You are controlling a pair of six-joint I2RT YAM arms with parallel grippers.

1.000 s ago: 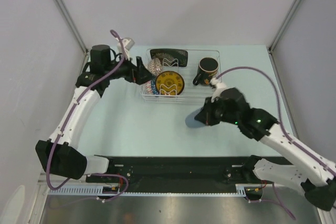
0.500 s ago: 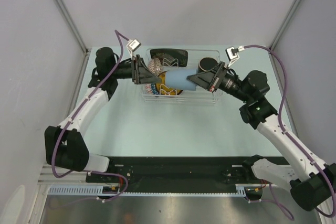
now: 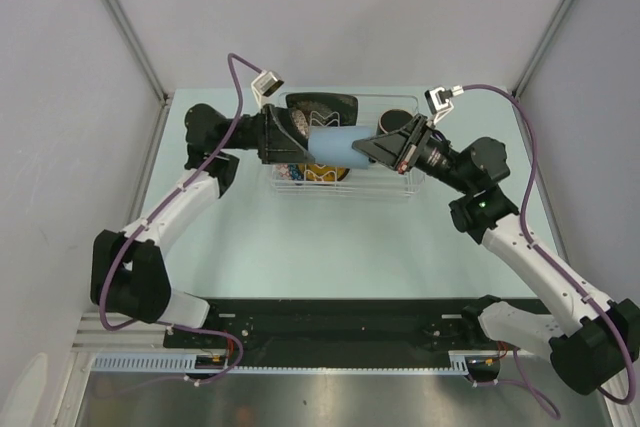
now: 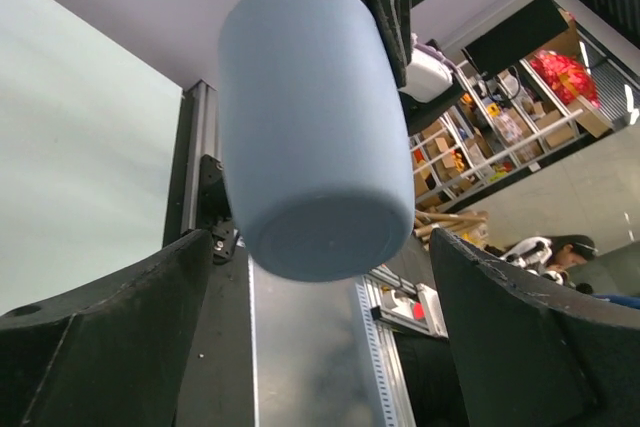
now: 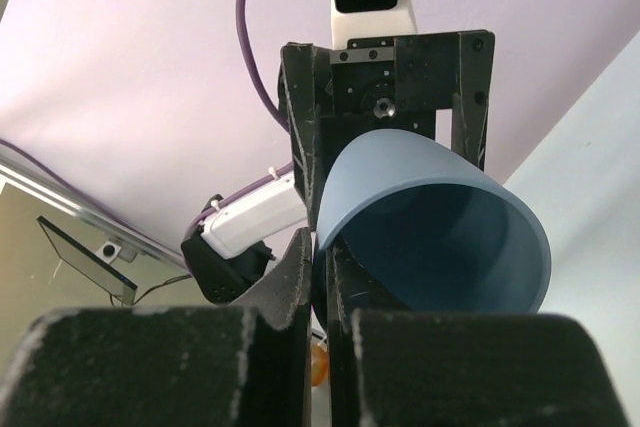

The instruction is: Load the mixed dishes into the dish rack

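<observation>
Above the dish rack (image 3: 345,190) the right gripper (image 3: 372,150) pinches the small light-blue cup (image 3: 338,147) by its rim; the left gripper (image 3: 304,143) gapes wide, straddling its base. Racked: black square floral plate (image 3: 322,105) at 12 o'clock, black mug (image 3: 396,121) at 2 o'clock

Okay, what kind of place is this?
Probably a robotics lab test cell, not a kitchen: two robot arms bolted to a pale table, plain white panels enclosing it, and stocked storage shelves beyond in the left wrist view.
</observation>
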